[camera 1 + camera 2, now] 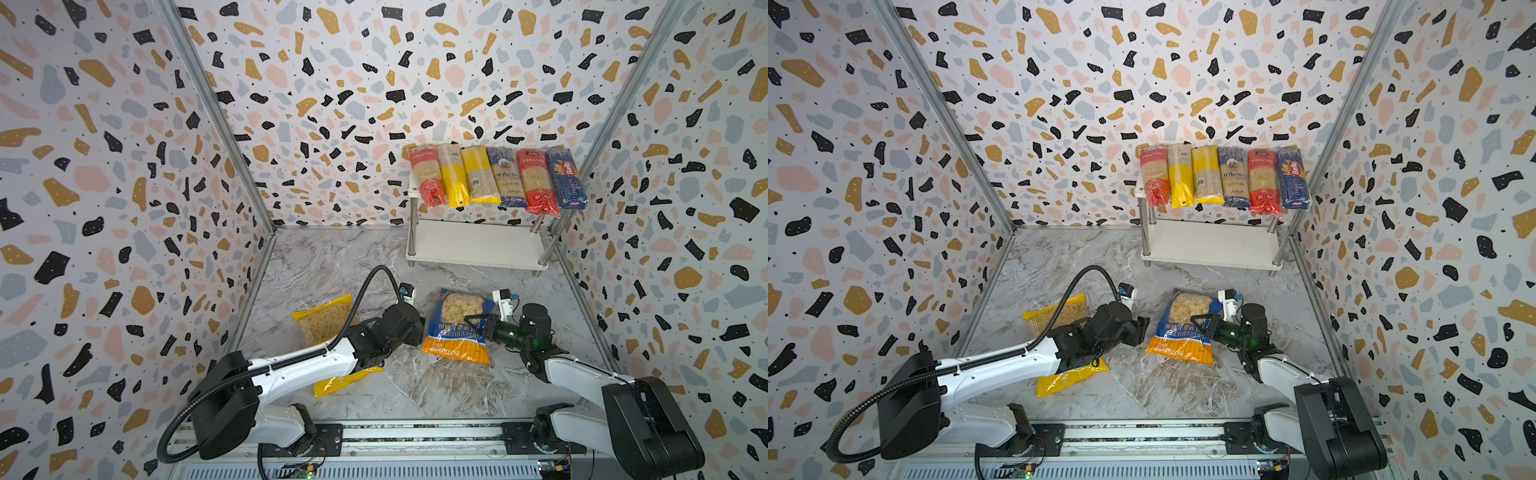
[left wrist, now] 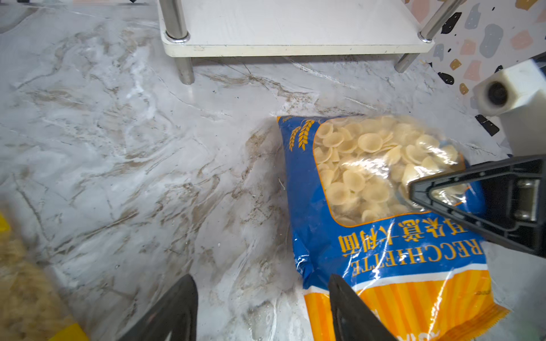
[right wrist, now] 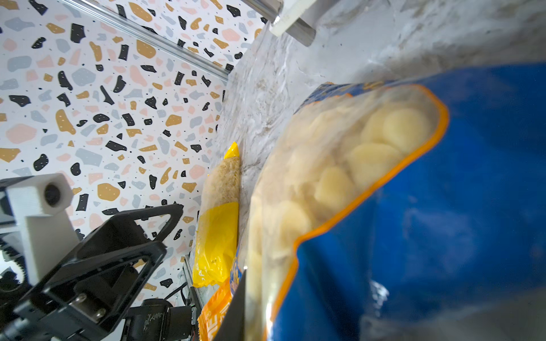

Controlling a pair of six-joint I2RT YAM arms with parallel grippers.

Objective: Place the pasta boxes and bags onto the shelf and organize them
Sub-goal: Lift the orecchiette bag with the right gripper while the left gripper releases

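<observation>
A blue-orange pasta bag (image 1: 457, 332) (image 1: 1183, 332) is held up mid-table. My right gripper (image 1: 468, 320) (image 1: 1195, 321) is shut on its right edge; in the right wrist view the bag (image 3: 443, 206) fills the frame beside one dark finger (image 3: 235, 313). My left gripper (image 1: 419, 328) (image 2: 263, 313) stands open at the bag's left edge, one finger (image 2: 348, 310) over the bag's (image 2: 384, 206) orange corner. A yellow bag (image 1: 322, 320) (image 1: 1059, 316) lies partly under the left arm. The white shelf (image 1: 473, 245) (image 1: 1208, 245) carries several spaghetti packs (image 1: 494, 178) in a row on its top board.
The shelf's lower board (image 2: 295, 26) is bare and stands just beyond the blue-orange bag. Patterned walls close in left, right and behind. The arms' mounting rail (image 1: 415, 432) runs along the front edge.
</observation>
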